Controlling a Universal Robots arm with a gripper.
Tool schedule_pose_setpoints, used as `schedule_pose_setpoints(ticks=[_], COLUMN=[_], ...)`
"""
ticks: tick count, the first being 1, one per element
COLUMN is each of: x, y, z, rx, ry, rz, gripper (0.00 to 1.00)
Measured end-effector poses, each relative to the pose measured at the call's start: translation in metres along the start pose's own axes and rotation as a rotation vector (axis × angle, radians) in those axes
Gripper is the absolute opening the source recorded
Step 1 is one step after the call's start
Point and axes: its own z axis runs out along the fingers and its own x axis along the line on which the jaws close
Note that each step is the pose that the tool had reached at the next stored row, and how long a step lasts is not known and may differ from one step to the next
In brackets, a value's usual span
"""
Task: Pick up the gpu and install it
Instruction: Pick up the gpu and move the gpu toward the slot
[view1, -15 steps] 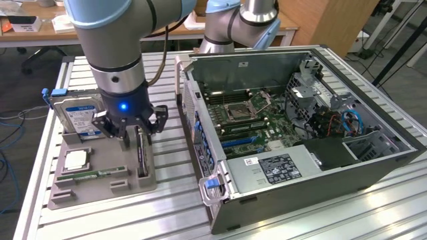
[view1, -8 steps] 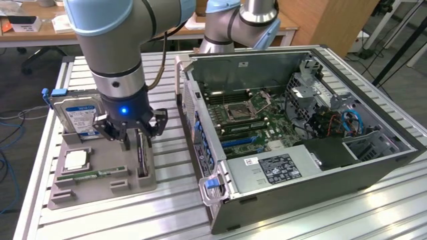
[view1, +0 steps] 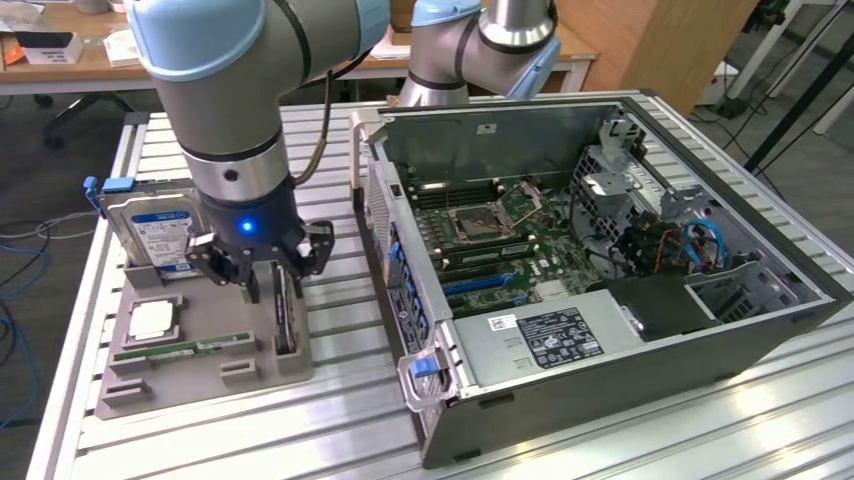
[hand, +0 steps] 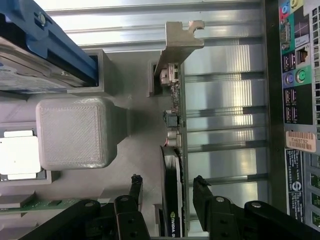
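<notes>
Gripper (hand: 167, 181) hangs over the grey parts tray (view1: 200, 385) with jaws spread wide, holding nothing; its fingers (hand: 135, 182) straddle the gpu (hand: 173, 165) with a gap on each side, no contact that I can see. Step in hand looks like the pick-up, with the grasp not yet made and the install not begun. A clean grab here calls for the pads to meet the card's two flat faces squarely, clear of the tray's slot walls. The gpu stands on edge in a slot along the tray's edge nearest the computer case (view1: 601, 300): thin green board, black cooler block, silver bracket with a hooked tab at one end. Elsewhere on the tray sit a hard drive (view1: 154, 235), a processor (view1: 150, 318) and a memory stick (view1: 180, 350). Past the tray, to the exterior view's right, the case lies open with its motherboard exposed.
</notes>
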Motion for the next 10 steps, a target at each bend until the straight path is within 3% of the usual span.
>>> schedule_pose_setpoints(ticks=[10], x=[-0.0011], y=[0.0013], z=[0.0035], rx=[0.0000], ry=[0.0000], rz=[0.000], gripper=[0.53])
